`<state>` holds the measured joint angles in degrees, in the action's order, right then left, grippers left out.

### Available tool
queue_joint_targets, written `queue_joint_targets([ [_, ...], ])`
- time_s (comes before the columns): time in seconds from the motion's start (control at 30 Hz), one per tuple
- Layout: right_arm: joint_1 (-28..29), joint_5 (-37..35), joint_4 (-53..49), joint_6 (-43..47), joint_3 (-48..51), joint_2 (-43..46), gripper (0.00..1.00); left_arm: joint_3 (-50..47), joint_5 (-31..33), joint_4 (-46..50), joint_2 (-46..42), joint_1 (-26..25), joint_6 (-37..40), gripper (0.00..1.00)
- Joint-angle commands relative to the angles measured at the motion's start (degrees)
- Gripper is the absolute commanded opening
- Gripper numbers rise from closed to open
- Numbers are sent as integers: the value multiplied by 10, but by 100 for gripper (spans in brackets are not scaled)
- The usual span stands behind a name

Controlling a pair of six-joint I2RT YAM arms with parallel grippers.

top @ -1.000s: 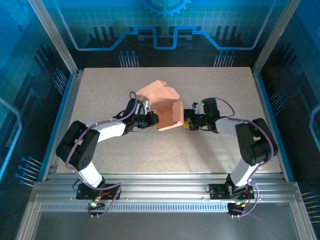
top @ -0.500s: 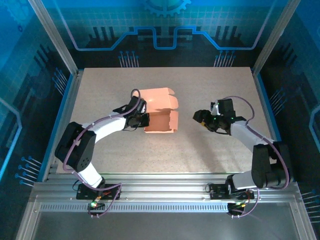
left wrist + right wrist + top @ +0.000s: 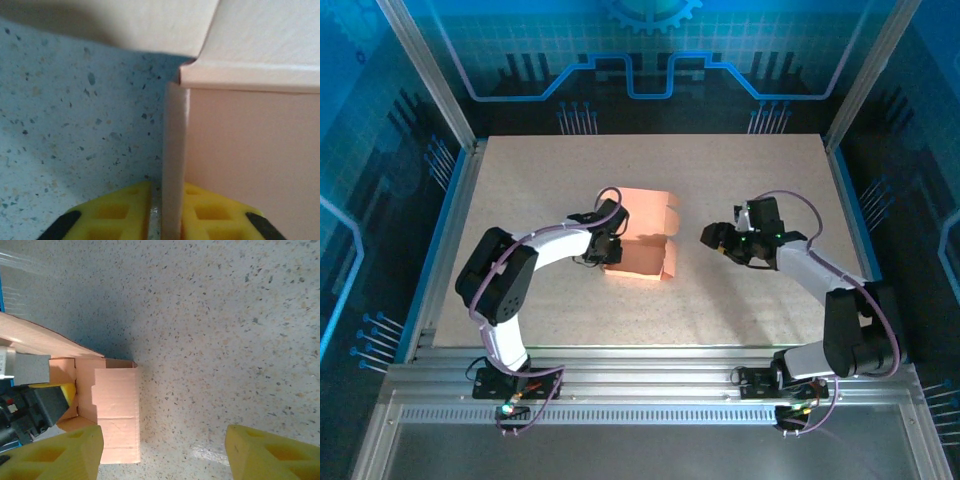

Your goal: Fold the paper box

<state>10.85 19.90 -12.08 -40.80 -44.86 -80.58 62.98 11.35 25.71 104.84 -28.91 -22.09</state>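
The paper box point(image 3: 642, 240) is located, partly folded, near the centre of the desk point(image 3: 740, 170). One wall edge is seated between the left claw point(image 3: 608, 243) pads; whether it is clamped cannot be told. The right claw point(image 3: 710, 237) is held spread, apart from the box.

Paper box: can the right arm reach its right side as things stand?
Probably yes. The right end effector, open, faces the paper box across bare table with nothing between them. The left end effector straddles a wall on the box's opposite side.
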Motion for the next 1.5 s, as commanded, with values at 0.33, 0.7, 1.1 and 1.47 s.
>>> queue_joint_targets([
  [0.33, 49, 37, 35, 7, -44, -118, 66, -1, -41, 4, -39, 2, -18, 34],
  [0.7, 103, 90, 108, -31, -78, -211, 50, -31, -88, -22, -32, 16, -53, 27],
  [1.1, 153, 31, 59, -7, -101, -203, 26, -44, -125, -39, -38, 16, -88, 24],
  [1.47, 193, -53, 7, 28, -121, -217, 26, -47, -137, -43, -33, 16, -95, 23],
])
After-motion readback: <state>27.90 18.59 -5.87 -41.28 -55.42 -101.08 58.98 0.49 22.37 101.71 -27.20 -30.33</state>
